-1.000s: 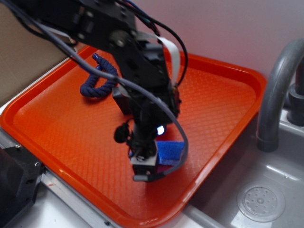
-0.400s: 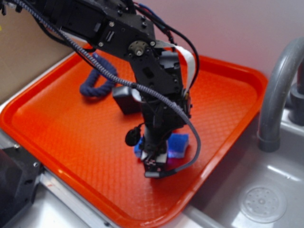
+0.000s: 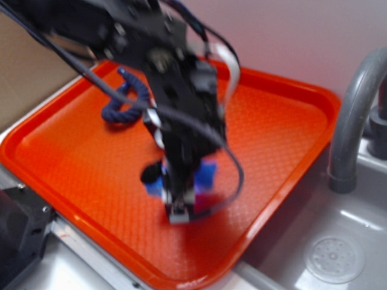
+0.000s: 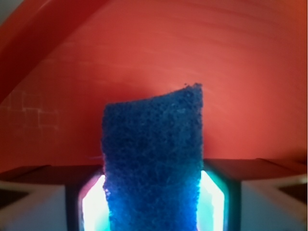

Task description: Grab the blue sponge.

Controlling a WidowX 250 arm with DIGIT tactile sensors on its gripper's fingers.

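The blue sponge (image 4: 151,154) stands between my gripper's (image 4: 151,195) two lit pads (image 4: 91,207) and touches both, its rough top end pointing away over the orange tray (image 4: 216,72). In the blurred exterior view the gripper (image 3: 180,208) points down at the tray's near middle. Bits of blue sponge (image 3: 207,172) show on either side of it. The jaws are shut on the sponge. I cannot tell whether the sponge rests on the tray or hangs just above it.
A dark navy twisted rope (image 3: 124,103) lies at the tray's far left. The tray's raised rim (image 3: 290,84) runs all round. A grey faucet (image 3: 351,121) and a sink drain (image 3: 334,258) are on the right. A black box (image 3: 18,232) sits at bottom left.
The arm closed on the sponge. Now it swings left, and the sponge goes with the gripper; the exterior picture is motion-blurred.
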